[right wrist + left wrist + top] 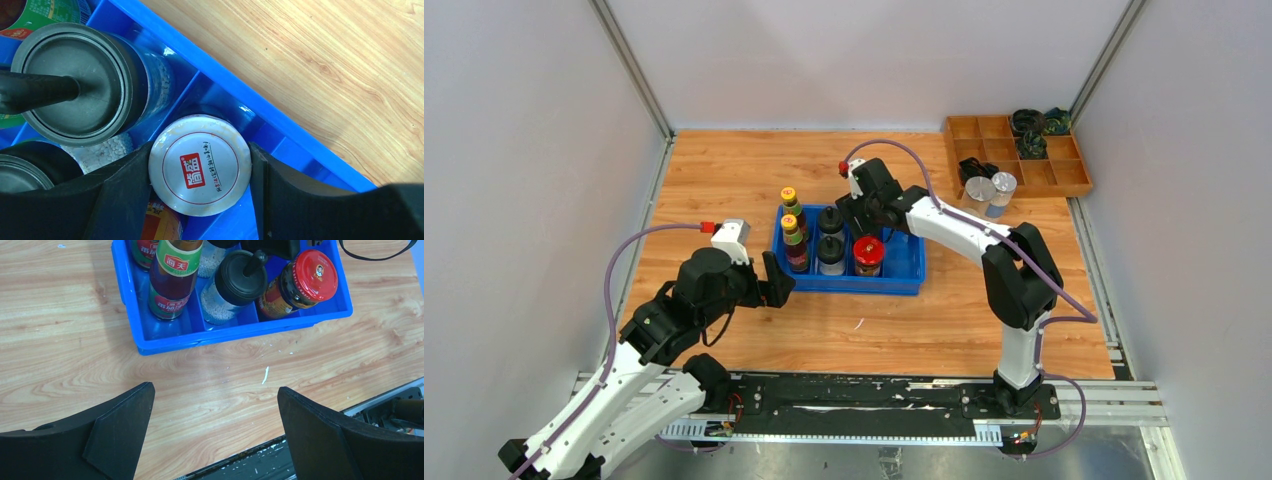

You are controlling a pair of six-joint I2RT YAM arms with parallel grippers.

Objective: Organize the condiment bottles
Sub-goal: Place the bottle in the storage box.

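A blue bin (906, 262) holds two yellow-capped sauce bottles (790, 203), two black-lidded shakers (830, 250) and a red-lidded jar (869, 252). My right gripper (865, 220) is over the bin's back right part. In the right wrist view it (200, 148) is opening around the white lid of the white-lidded jar (200, 165), down inside the bin (280, 117). Two silver-lidded jars (991, 190) stand on the table by the wooden tray. My left gripper (776, 282) is open and empty at the bin's front left corner; its fingers (125, 430) hover over bare wood.
A wooden compartment tray (1064, 178) with black and green coiled items sits at the back right. White walls close in the table on three sides. A black rail (864, 395) runs along the near edge. The left wrist view shows the bin (240, 335) just ahead.
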